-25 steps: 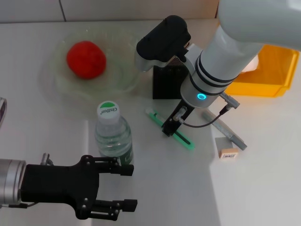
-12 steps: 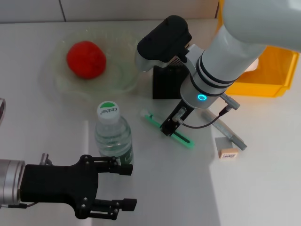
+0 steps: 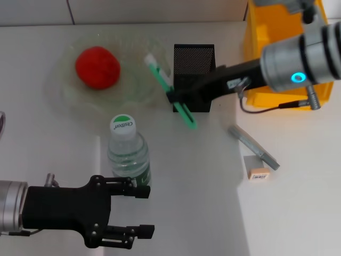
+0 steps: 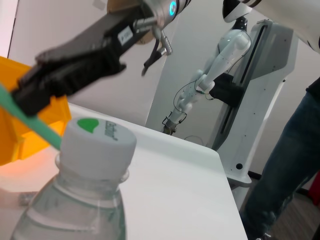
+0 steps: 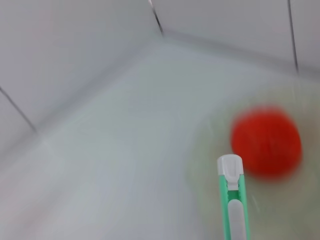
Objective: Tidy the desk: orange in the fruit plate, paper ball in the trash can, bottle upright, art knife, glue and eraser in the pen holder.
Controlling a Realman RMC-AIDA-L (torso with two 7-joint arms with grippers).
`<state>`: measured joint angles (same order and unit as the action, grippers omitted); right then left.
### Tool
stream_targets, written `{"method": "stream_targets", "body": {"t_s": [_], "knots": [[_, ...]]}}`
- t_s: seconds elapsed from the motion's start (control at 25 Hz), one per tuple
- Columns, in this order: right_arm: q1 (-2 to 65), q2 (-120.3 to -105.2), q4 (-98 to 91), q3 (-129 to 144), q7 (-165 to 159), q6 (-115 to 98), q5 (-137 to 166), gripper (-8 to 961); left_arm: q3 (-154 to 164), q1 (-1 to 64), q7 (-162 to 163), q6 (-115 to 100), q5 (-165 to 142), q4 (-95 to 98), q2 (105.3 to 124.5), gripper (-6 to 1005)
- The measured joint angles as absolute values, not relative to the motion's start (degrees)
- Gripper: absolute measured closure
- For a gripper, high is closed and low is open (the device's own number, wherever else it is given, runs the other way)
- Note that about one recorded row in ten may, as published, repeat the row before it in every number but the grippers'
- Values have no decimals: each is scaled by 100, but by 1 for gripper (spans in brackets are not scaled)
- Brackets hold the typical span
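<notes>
Head view: orange (image 3: 97,66) plated, bottle (image 3: 128,151) upright; right gripper (image 3: 178,96) clamps art knife (image 3: 169,89) beside pen holder (image 3: 194,66); glue (image 3: 253,146), eraser (image 3: 258,173) remain; left gripper (image 3: 137,212) spread; paper ball apparently binned.

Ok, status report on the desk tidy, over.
Right pincer shut on art knife, held tilted beside pen holder, not in. Left pincer open near upright bottle. Glue and eraser on desk.

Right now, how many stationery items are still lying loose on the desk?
2: the glue stick and the eraser beside it, right of the pen holder. The knife is held by the right gripper.
</notes>
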<state>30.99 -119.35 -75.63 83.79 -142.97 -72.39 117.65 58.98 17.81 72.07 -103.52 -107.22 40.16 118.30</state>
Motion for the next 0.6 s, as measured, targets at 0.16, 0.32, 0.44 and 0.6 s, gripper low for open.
{"method": "stream_targets", "body": {"t_s": [0.16,0.32,0.44,0.6], "knots": [[2655,-11936,-7145,7466,-12639,-7122,10068,783,5898,1819,7224,-10361,-10722,4016,11830,259],[2692,-11933,-6109,7068,-11137,-6769,8915,770,5909,1837,7228,-10342,-10722,4010,11835,259],[2878,-11942,-5167,7026,-9624,-6331,7939,754,5905,1892,7258,-10341,-10722,3956,11839,259],[3031,-11949,-4593,7031,-8628,-6239,7297,732,5898,1906,7267,-10343,-10722,3920,11839,259]]}}
